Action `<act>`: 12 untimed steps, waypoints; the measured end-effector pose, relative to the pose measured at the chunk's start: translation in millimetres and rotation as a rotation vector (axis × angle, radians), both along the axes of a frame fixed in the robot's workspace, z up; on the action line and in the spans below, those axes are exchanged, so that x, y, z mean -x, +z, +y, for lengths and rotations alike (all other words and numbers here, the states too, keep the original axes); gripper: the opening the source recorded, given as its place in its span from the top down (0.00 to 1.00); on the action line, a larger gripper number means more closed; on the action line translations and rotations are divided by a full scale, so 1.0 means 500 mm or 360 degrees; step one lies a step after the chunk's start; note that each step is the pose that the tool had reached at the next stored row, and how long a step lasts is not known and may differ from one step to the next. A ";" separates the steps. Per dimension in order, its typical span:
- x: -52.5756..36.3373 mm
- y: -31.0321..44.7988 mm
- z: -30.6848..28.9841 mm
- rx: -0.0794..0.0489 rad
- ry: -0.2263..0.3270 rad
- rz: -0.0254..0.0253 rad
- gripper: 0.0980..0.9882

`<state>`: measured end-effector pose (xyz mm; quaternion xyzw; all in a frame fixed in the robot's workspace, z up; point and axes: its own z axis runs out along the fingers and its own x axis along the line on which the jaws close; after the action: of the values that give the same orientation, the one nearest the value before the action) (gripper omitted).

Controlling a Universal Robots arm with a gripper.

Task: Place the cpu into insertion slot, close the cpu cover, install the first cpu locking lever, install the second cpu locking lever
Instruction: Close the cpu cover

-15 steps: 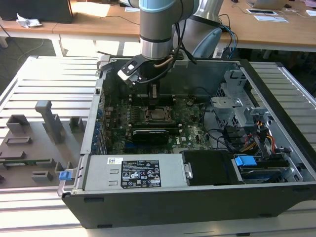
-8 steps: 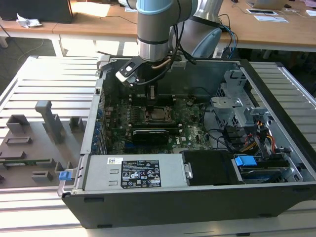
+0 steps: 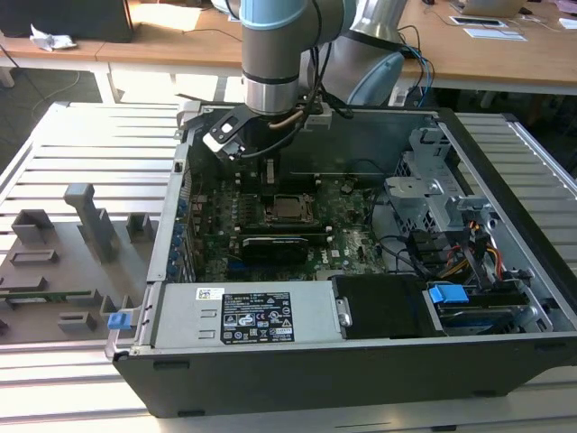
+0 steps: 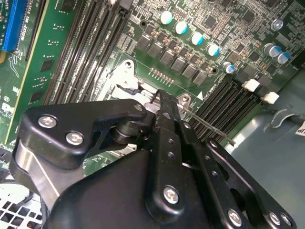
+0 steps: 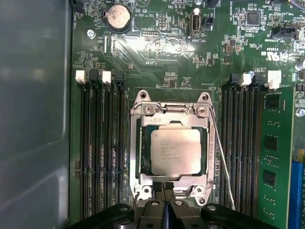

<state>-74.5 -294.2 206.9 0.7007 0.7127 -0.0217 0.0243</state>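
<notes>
Computer case [image 3: 297,379] lies open under the arm, green motherboard [image 5: 157,47] facing up. The gripper [image 5: 164,186] has its fingers pressed together, holding nothing, tips at the edge of the cpu cover [image 5: 137,157]. The cover lies flat around the cpu [image 5: 175,151] in its socket, with a thin wire lever [image 5: 220,152] slanting alongside.

A: What crowds the cpu cover [image 5: 171,109]?
B: Memory slots [image 5: 102,157] flank two sides; a thin wire lever [image 5: 221,157] angles out just beside one edge.
A: Any way in?
B: From above; the computer case [image 3: 361,374] lies open.
</notes>
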 end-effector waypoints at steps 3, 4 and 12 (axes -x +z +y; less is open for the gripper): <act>0.002 -0.003 0.000 0.0000 0.0000 0.00002 0.99; 0.002 -0.003 0.000 0.0000 0.0000 0.00003 0.99; -0.010 -0.003 0.000 -0.0001 0.0000 0.00005 0.99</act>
<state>-69.3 -294.2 205.3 0.7006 0.7128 -0.0216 0.0240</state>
